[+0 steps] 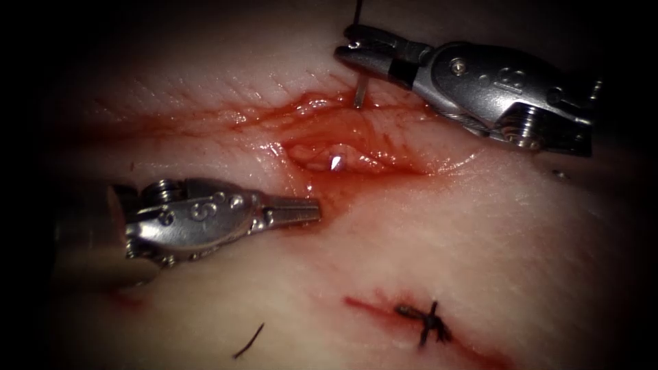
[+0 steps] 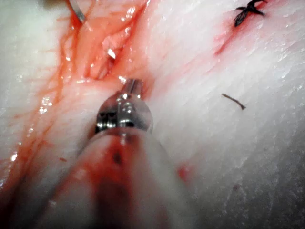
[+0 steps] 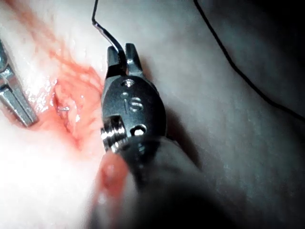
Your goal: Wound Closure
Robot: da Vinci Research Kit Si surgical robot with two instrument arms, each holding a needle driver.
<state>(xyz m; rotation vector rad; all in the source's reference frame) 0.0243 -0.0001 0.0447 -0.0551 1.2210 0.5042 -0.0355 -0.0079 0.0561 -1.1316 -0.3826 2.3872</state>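
Needle's tail end between right tool's open fingers, tip (image 1: 336,163) poking out inside cut (image 1: 343,147), left tool (image 1: 312,210) closed, empty, at cut's left edge.

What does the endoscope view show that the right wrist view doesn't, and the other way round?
Endoscope view adds: a tied stitch and a loose thread scrap, both below the cut.
Right wrist view adds: the thread trailing from the needle across the tissue.
Shared: the right tool, fingers open around the needle near its tail; the needle in the tissue at the cut's upper edge, its tip glinting inside the cut; the left tool, fingers shut, holding nothing, left of the cut.
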